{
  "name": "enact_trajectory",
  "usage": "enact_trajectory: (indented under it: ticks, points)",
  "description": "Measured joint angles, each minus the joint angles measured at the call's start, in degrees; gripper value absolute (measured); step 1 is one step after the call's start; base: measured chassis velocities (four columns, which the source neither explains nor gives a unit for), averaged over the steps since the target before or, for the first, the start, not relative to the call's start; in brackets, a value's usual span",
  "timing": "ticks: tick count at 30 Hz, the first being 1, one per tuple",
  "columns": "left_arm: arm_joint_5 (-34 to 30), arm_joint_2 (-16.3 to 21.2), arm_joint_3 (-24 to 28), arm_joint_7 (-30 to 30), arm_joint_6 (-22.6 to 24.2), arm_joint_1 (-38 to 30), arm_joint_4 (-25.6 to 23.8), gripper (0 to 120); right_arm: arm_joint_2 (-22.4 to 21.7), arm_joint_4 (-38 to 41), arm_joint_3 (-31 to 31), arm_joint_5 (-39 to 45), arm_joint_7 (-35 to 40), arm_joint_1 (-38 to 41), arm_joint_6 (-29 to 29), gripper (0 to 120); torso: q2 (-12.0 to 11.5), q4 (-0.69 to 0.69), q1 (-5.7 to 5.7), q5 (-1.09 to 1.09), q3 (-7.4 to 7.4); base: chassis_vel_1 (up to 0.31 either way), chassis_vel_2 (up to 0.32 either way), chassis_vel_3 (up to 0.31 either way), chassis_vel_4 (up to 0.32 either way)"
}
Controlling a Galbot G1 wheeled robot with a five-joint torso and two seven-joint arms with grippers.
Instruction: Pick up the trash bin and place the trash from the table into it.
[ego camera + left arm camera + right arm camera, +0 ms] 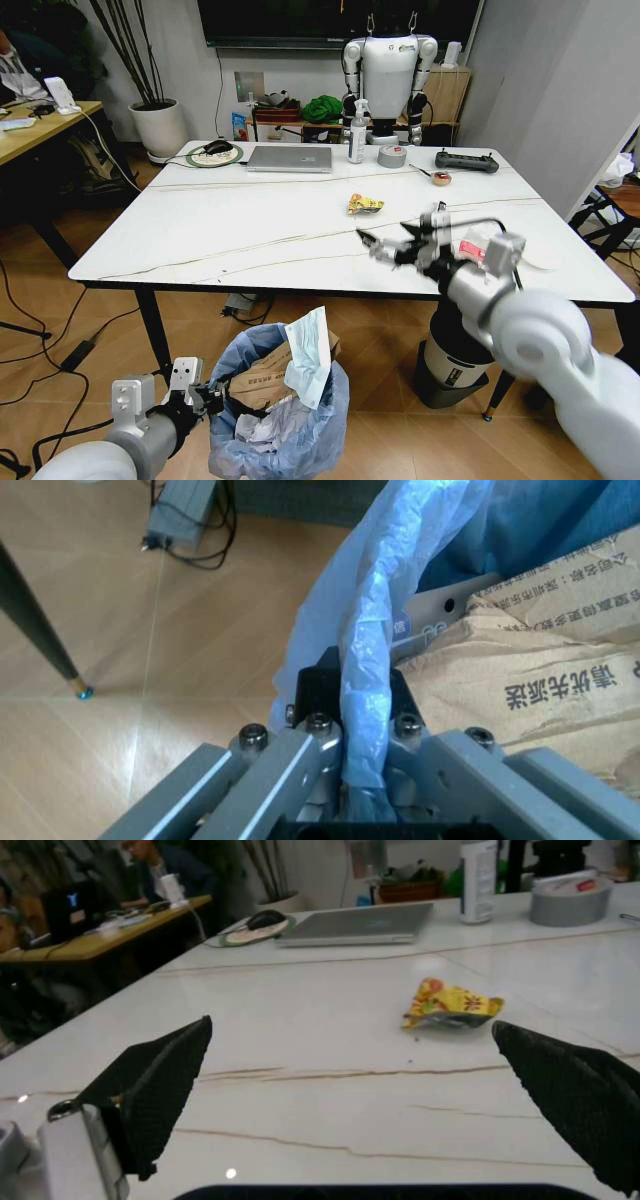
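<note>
The trash bin [285,425], lined with a crinkly light-blue bag, stands on the floor in front of the table [200,225]. It holds brown cardboard [530,667] and crumpled paper. My left gripper [207,397] is shut on the bin's rim; in the left wrist view this gripper [350,701] pinches the blue bag's edge. My right gripper [378,246] hovers open over the table's near right part. A crumpled yellow wrapper [365,204] lies a little beyond it and shows between the black fingers [150,1080] as the wrapper [450,1005]. A red-labelled piece of trash [474,248] sits behind the right wrist.
At the table's far side lie a laptop [290,158], a spray bottle [357,132], a tape roll [392,155], a black controller [466,160] and a mouse [217,148]. A smaller grey-white bin [452,362] stands under the table's right end. A wooden desk [40,125] is at the left.
</note>
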Motion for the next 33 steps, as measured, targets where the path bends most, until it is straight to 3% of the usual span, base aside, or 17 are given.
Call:
enact_trajectory:
  ticks: [2, 7, 9, 15, 24, 27, 33]
  points:
    - [0.0, 0.0, 0.0, 0.0, 0.0, 0.0, 0.0, 0, 0.0, 0.0, 0.0, 0.0, 0.0, 0.0, 0.0, 100, 0.0, 0.0, 0.0, 0.0, 0.0, 0.0, 0.0, 0.0, 0.0]
    - [-0.3, 2.1, 1.7, 0.4, 0.0, -1.6, 0.0, 0, 2.0, -13.0, -2.7, 6.2, 5.9, 11.1, 0.0, 100, 0.0, -0.04, 0.0, -0.01, 0.0, 0.0, 0.0, 0.0, 0.0]
    - [-0.1, 2.2, 2.9, 1.0, 0.0, -2.2, 0.0, 0, 3.9, -19.6, -4.3, 8.9, 9.1, 15.5, -0.1, 100, 0.0, 0.0, 0.0, 0.0, 0.0, 0.0, 0.0, 0.0, 0.0]
    - [0.2, 2.1, 3.2, 1.7, 0.0, -2.6, 0.0, 0, 7.5, -26.5, -9.9, 11.2, 11.1, 21.3, -0.3, 100, 0.0, 0.0, 0.0, -0.01, 0.0, 0.0, 0.0, 0.0, 0.0]
    - [0.1, 2.5, 2.6, 2.0, 0.0, -2.3, 0.0, 0, 12.3, -36.7, -14.3, 11.3, 12.6, 27.5, -0.6, 100, 0.0, 0.01, 0.01, -0.01, 0.0, 0.0, 0.0, 0.0, 0.0]
    - [0.1, 2.6, 2.4, 2.1, 0.0, -2.3, 0.0, 0, 15.5, -43.8, -15.9, 9.6, 12.4, 32.1, -0.6, 100, 0.0, -0.01, 0.01, -0.02, 0.0, 0.0, 0.0, 0.0, 0.0]
    - [0.1, 2.7, 2.2, 2.1, 0.0, -2.4, 0.0, 0, 18.1, -48.9, -16.6, 8.0, 10.6, 34.6, -0.7, 100, 0.0, 0.01, 0.01, -0.03, 0.0, 0.0, 0.0, 0.0, 0.0]
